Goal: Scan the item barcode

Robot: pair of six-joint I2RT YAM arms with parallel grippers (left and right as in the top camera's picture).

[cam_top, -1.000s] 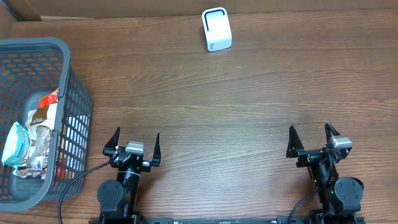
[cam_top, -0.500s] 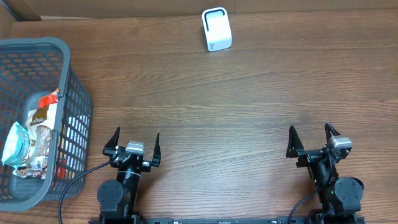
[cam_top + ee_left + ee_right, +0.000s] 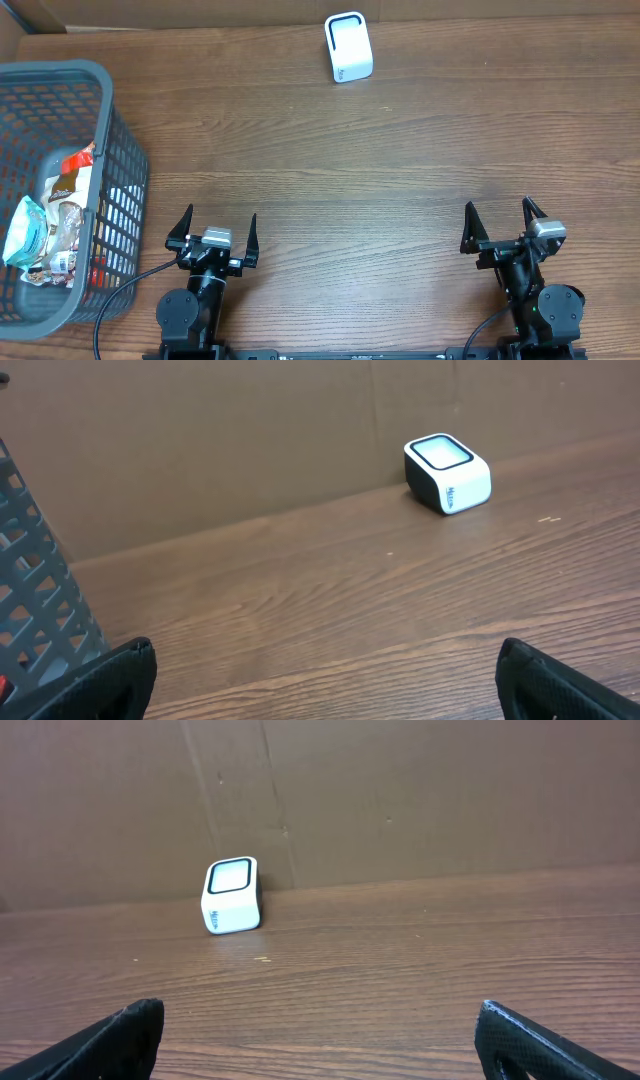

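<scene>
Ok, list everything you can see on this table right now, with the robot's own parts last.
basket: one, grey, left edge of the table
packets: several, exact count unclear, white, teal, brown and red, inside the basket
scanner: one, white with black trim, far edge near the middle
table: one, brown wood, under everything
cardboard wall: one, brown, behind the table
cable: one, black, near edge beside the basket
left claw: one, black, near edge left, open, empty
right claw: one, black, near edge right, open, empty
</scene>
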